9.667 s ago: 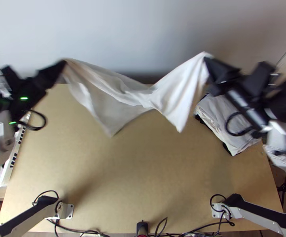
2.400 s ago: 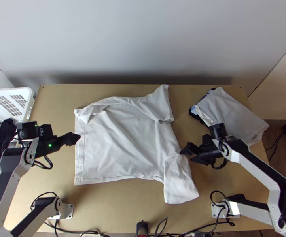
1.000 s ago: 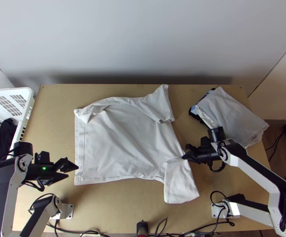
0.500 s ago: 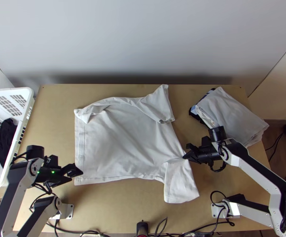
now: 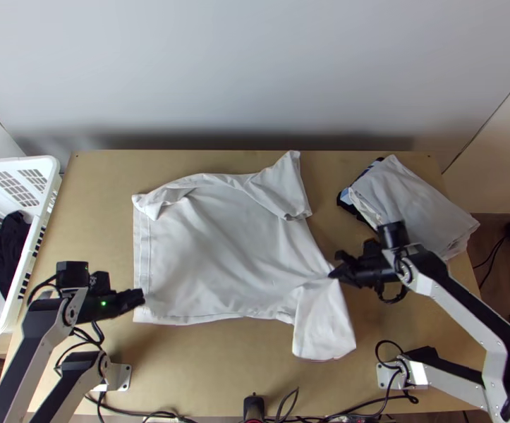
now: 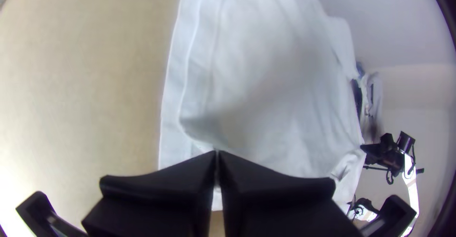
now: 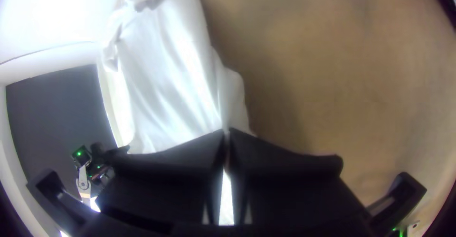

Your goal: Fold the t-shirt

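Observation:
The white t-shirt (image 5: 226, 254) lies mostly spread on the table, its far edge rumpled and folded over, a sleeve at the near right. My left gripper (image 5: 140, 296) is at its near left corner, and my right gripper (image 5: 334, 273) at its right edge above the sleeve. In the left wrist view, the left gripper (image 6: 216, 152) is shut on the shirt (image 6: 266, 85) near its hemmed edge. From the right wrist, the right gripper (image 7: 226, 131) is shut on a raised pinch of the shirt (image 7: 171, 85).
A stack of folded cloth (image 5: 417, 201) lies at the table's right, beside the right arm. A white basket (image 5: 46, 185) with dark cloth (image 5: 9, 250) stands at the left. Cables run along the near edge.
My left gripper has closed at the shirt's near left corner, after moving toward it. The right gripper has shifted slightly, and the shirt's near edge has moved a little away from the bases.

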